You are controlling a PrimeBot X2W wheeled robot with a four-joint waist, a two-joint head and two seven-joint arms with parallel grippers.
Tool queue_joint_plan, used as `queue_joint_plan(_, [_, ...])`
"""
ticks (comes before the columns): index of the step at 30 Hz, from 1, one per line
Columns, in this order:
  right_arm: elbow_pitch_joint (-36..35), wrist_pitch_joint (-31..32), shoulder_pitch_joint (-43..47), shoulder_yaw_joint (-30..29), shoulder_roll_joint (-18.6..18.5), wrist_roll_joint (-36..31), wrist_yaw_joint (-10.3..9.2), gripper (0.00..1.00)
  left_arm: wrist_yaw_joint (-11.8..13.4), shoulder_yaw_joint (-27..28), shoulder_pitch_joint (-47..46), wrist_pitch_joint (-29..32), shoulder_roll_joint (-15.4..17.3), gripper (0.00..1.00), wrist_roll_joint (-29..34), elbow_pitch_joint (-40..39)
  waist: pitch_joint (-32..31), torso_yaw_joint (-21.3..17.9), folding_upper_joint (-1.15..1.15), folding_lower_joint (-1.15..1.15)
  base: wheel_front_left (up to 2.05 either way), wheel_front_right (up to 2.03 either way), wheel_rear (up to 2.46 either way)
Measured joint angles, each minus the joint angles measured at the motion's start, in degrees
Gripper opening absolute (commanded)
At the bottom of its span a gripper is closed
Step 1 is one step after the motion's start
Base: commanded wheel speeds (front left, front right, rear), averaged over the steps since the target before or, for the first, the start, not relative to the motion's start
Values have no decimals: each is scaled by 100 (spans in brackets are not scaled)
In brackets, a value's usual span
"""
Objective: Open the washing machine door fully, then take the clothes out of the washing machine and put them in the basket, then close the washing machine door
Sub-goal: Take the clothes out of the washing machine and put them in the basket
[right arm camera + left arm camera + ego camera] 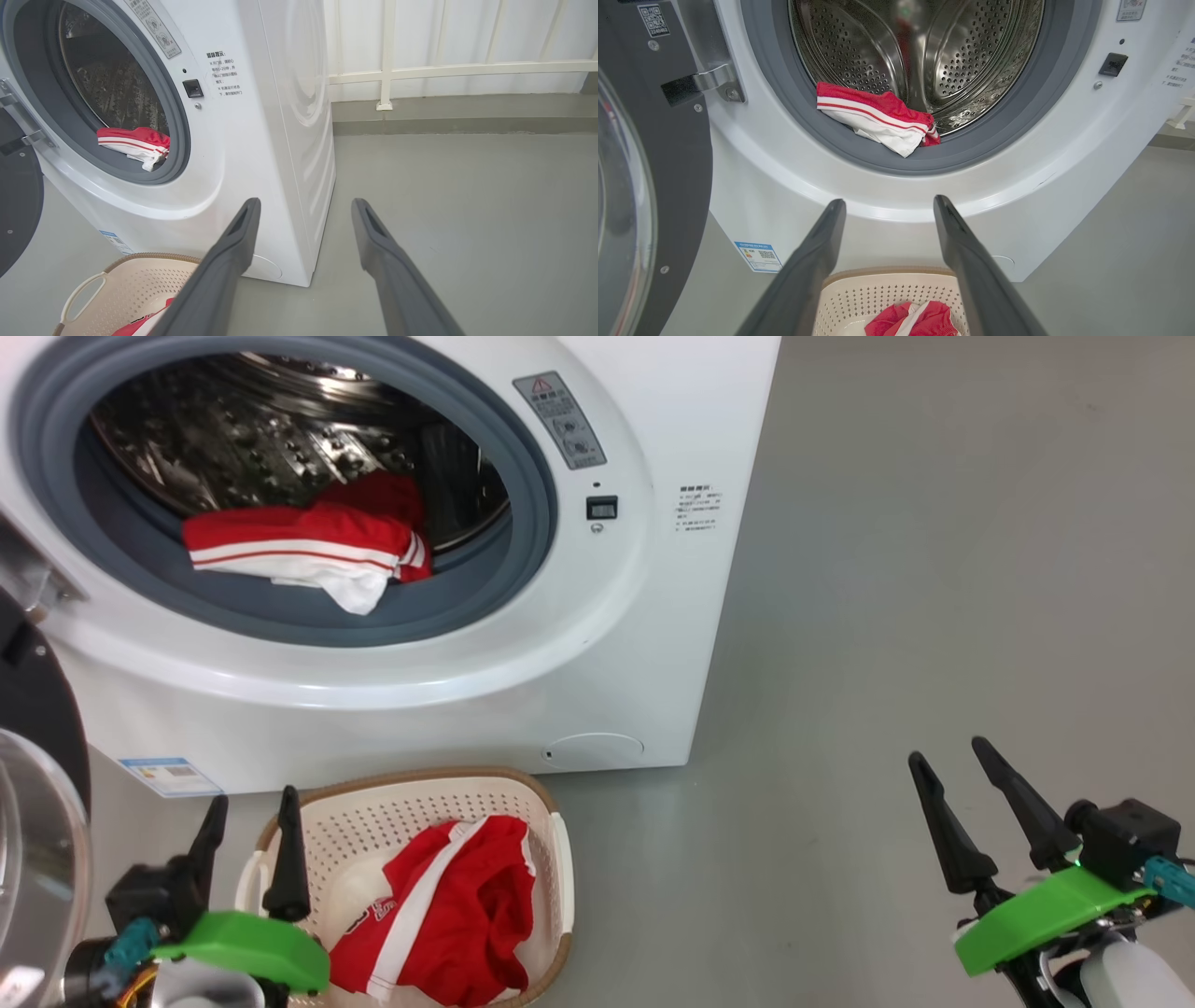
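The left gripper point(252, 800) is spread wide and empty. It hovers above the near left edge of the basket point(373, 821), with its two dark fingers pointing toward the washing machine point(653, 616). The cream basket sits on the grey floor point(934, 569), just in front of the machine's lower front edge. One red garment point(457, 905) with a white stripe lies crumpled in the basket's right half. Close on the left of this gripper stands the open door point(37, 728), its black rim and bulging glass swung out on a metal hinge point(710, 81). Beyond the fingers, a second red-and-white garment point(299, 546) lies at the front edge of the steel drum point(261, 420). Its white end drapes over the lower lip of the grey-blue gasket point(532, 476), which rises between garment and basket. The right gripper point(948, 753), also wide apart and holding nothing, hangs over bare floor well to the right of machine and basket. A white railing point(387, 70) runs along the wall behind.
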Motion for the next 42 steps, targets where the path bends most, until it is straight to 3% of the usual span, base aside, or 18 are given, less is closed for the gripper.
queue_joint_plan(10, [-80, 1, 438, -212, 18, 0, 0, 100, 1, 287, 972, 0, -148, 100, 449, -1150, -134, 73, 0, 0, 0, 0, 0])
queue_joint_plan(25, [-153, 1, 444, -263, 70, 0, 0, 100, 0, 272, 1039, 0, -227, 100, 444, -1292, 41, 60, 0, 0, 0, 0, 0])
queue_joint_plan(34, [-213, 1, 228, -270, 125, -5, 0, 100, -22, 135, 97, -1, -253, 100, 442, -678, 387, 11, 0, 0, 0, 0, 0])
queue_joint_plan(42, [-258, 0, -100, -260, 203, -5, 0, 100, -30, 65, -1440, -2, -188, 100, 552, 299, 854, -93, 0, 0, 0, 0, 0])
